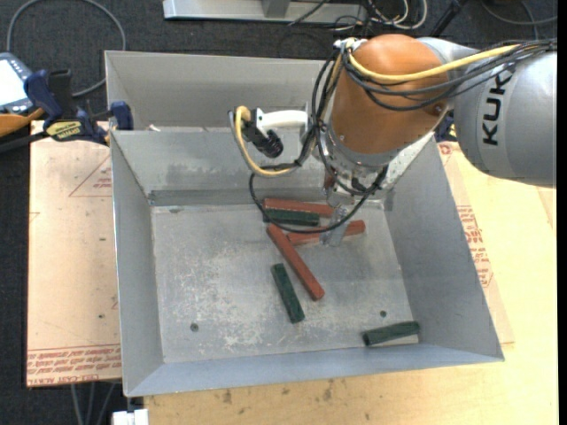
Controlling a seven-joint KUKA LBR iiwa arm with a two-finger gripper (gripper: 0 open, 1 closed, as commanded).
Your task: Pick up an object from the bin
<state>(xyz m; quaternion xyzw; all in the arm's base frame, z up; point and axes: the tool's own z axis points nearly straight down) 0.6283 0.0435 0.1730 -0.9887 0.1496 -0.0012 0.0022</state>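
**Gripper low over the bar cluster, 1 o'clock of floor centre**

Bin [133, 264]: grey metal, scuffed floor, sloped walls.

Arm [390, 87]: enters from 3 o'clock, with an orange cover over the wrist.

Gripper [338, 228]: down at the right end of a small cluster of bars, at 1 o'clock from floor centre. The wrist blocks the view, so its opening cannot be told. No bar is seen in its hold.

Bars:
- The long red bar [294, 264] runs diagonally from the cluster toward centre.
- The back red bar [297, 206] lies at 12 o'clock, with a dark green bar [292, 220] touching its near side.
- The short red bar [354, 228] runs behind the gripper tip, showing on its 9 and 3 o'clock sides, and is the likeliest target.
- The centre green bar [287, 293] lies just beside the long red bar's lower end.
- The far green bar [391, 334] lies alone at 5 o'clock, near the front wall.

Handling (judgement): the bars look stiff, light, smooth-faced and not fragile. The hold should go across the narrow width near mid-length, so the bar does not pivot or slip out. In the cluster, neighbouring bars crowd the approach, and a closing grip may nudge or drag one along.
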